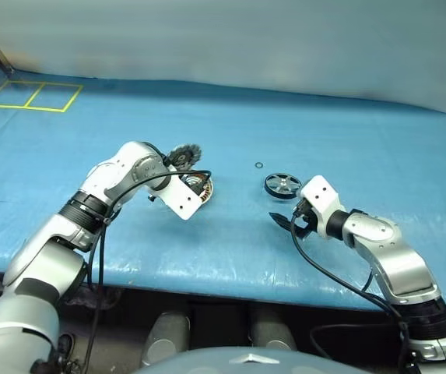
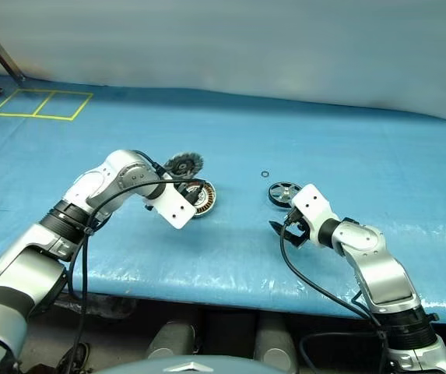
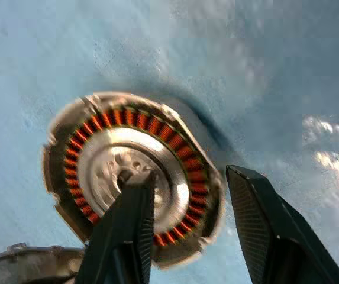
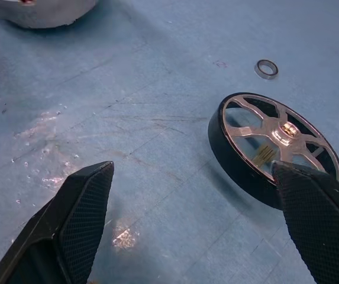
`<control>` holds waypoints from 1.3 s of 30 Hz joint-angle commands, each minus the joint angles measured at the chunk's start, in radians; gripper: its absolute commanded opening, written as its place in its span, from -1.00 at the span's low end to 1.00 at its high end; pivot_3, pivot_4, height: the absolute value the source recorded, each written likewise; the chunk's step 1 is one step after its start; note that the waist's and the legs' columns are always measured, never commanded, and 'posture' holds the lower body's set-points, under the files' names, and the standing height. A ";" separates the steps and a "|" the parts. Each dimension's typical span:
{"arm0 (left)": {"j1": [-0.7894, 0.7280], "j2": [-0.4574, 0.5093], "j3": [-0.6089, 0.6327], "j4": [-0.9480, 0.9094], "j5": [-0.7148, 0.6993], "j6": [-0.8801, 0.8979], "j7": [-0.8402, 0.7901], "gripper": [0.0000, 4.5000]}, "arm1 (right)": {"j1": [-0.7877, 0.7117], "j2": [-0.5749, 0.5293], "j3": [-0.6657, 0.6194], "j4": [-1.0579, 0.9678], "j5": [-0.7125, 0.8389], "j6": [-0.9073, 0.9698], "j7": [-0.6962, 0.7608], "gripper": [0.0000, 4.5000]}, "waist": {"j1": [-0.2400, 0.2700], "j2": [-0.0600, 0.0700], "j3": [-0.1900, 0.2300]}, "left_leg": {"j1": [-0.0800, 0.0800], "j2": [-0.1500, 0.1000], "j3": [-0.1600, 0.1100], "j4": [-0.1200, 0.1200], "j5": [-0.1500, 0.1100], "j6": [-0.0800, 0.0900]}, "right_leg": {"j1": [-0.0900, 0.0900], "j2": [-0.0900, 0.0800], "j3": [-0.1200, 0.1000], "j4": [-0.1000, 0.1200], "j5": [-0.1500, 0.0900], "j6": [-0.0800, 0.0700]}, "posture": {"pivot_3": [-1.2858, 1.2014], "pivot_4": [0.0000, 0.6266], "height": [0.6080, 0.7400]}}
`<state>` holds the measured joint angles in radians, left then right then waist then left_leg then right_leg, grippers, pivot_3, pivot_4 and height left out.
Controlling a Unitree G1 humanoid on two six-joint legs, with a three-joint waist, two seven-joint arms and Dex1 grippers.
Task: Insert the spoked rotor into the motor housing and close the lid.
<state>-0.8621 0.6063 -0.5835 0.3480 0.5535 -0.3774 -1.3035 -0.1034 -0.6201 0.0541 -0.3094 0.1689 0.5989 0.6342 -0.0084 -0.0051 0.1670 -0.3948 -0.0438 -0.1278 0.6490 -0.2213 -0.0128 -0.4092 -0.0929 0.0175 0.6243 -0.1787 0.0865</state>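
Shiny metal spoked rotor, glossy black rim

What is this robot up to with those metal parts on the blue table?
It is putting a small motor together. The left pincer hangs just over the open motor housing, whose ring of copper windings faces up, with the hinged lid standing up behind it. The spoked rotor has not gone in yet: it lies on the blue table just ahead of the right pincer, which is wide open with one finger beside the wheel's rim. A tiny black ring lies a little beyond.
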 commanded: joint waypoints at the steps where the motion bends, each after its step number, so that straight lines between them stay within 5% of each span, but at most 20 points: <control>1: -0.008 -0.020 -0.036 -0.025 -0.064 -0.087 -0.049 -0.18 | 0.030 0.016 -0.039 -0.051 0.014 -0.014 -0.023 1.00 | -0.003 -0.001 0.001 | -0.001 0.000 0.000 0.000 0.000 0.000 | -0.001 0.000 0.000 0.000 0.000 0.000 | 0.03 -0.52 1.00; 18: -0.093 -0.009 -0.052 -0.036 -0.081 -0.124 -0.136 -0.18 | 0.116 0.069 -0.078 -0.088 0.008 -0.039 -0.096 1.00 | -0.016 -0.004 0.003 | -0.002 0.001 0.000 -0.001 0.000 0.000 | -0.003 0.001 0.000 0.001 -0.001 -0.001 | 0.03 -0.52 1.00; 25: -0.094 -0.012 -0.041 -0.056 -0.013 -0.037 -0.109 0.65 | 0.104 0.049 -0.075 -0.084 0.005 -0.025 -0.078 1.00 | -0.015 -0.004 0.003 | -0.002 0.001 0.000 -0.001 0.000 0.000 | -0.003 0.001 0.000 0.001 -0.001 -0.001 | 0.03 -0.52 1.00; 39: -0.090 -0.072 -0.102 0.046 0.041 -0.032 -0.043 0.65 | 0.058 0.002 -0.063 -0.089 0.004 0.014 -0.036 1.00 | -0.015 -0.006 0.004 | -0.002 0.001 0.000 -0.001 0.000 0.000 | -0.003 0.001 0.000 0.001 0.000 0.000 | 0.03 -0.52 1.00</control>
<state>-0.9476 0.5392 -0.6772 0.3780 0.5869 -0.4054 -1.3475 -0.0329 -0.6097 -0.0032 -0.3664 0.1681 0.6168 0.5936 -0.0235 -0.0110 0.1712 -0.3968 -0.0429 -0.1278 0.6478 -0.2213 -0.0128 -0.4124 -0.0919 0.0175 0.6254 -0.1788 0.0869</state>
